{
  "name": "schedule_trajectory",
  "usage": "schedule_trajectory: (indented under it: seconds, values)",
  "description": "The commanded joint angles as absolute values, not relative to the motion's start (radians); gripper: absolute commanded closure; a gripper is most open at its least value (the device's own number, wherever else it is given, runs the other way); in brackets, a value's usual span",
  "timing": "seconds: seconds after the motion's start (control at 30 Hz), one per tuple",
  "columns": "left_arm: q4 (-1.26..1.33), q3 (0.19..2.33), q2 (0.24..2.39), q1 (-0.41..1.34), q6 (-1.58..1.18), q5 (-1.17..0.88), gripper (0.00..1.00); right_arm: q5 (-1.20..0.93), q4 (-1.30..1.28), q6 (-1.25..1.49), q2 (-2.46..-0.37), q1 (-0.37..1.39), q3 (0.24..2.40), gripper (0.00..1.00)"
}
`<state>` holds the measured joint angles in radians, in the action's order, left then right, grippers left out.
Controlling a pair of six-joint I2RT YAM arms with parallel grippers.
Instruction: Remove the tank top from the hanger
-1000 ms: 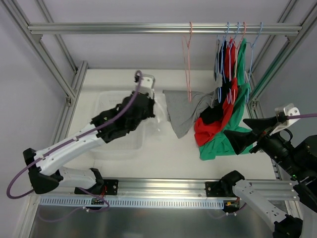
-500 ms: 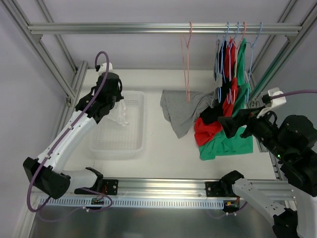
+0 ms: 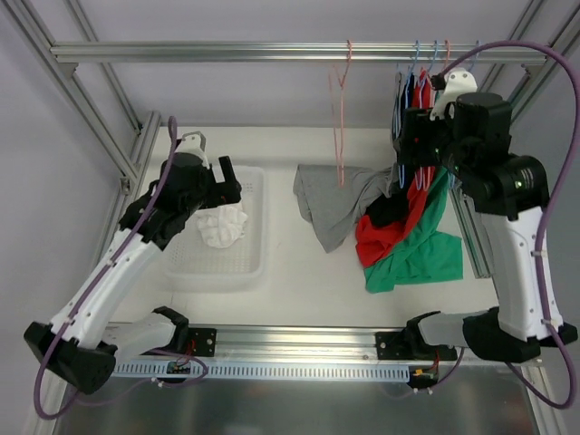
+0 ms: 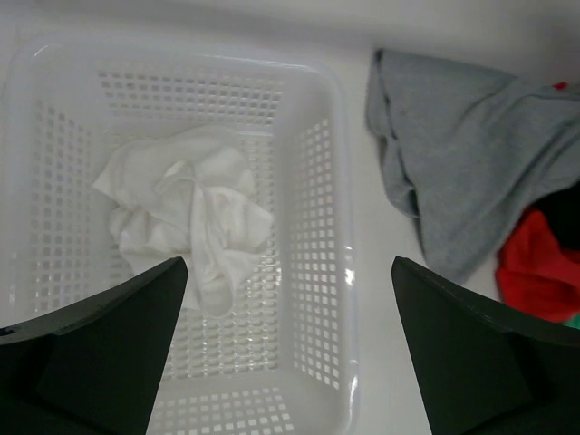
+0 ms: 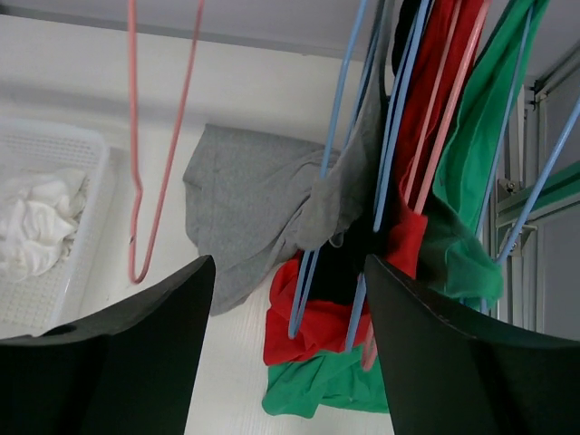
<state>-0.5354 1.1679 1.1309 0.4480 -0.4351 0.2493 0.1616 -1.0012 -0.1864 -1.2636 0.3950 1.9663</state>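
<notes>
Left wrist: left gripper (image 4: 288, 272) jaws open over basket (image 4: 317, 227), white garment (image 4: 181, 217) inside | right gripper (image 5: 288, 263) jaws open, hung clothes (image 5: 421, 136) ahead.

Pose: left arm (image 3: 118, 272) stretched forward and up from its base, wrist bent downward; left gripper (image 4: 288, 265) spread wide, nothing between the fingers. The right arm (image 3: 517, 254) stands nearly upright, forearm folded inward at the top — right gripper (image 5: 288, 263) held high, jaws apart, empty

Top camera overlooks everything; both wrist cameras, seemingly downward-facing, share the basket (image 4: 313, 236).
</notes>
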Motion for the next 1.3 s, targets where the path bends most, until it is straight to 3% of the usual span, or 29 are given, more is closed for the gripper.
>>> schedule_trajectory:
  seconds: [0.0, 0.07, 0.23, 0.43, 0.73, 1.27]
  values:
    - [-0.522, 1.135, 0.991, 0.474, -0.381, 0.074, 0.01, 0.155, -1.029, -0.242, -1.334, 0.339, 2.072, 0.30]
    - [-0.528, 1.108, 0.954, 0.492, -0.382, 0.046, 0.01, 0.143, -1.029, -0.250, -1.414, 0.336, 2.136, 0.40]
    - [-0.558, 1.080, 0.882, 0.506, -0.350, -0.089, 0.01, 0.210, -1.023, -0.261, -1.540, 0.324, 2.218, 0.48]
    - [-0.584, 1.062, 0.861, 0.532, -0.324, -0.084, 0.01, 0.261, -0.954, -0.262, -1.629, 0.310, 2.229, 0.60]
    - [-0.601, 1.081, 0.877, 0.584, -0.302, -0.086, 0.01, 0.267, -0.848, -0.218, -1.651, 0.305, 2.210, 0.99]
    - [-0.597, 1.117, 0.882, 0.632, -0.301, -0.147, 0.01, -0.040, -0.497, -0.103, -1.390, 0.305, 1.912, 1.00]
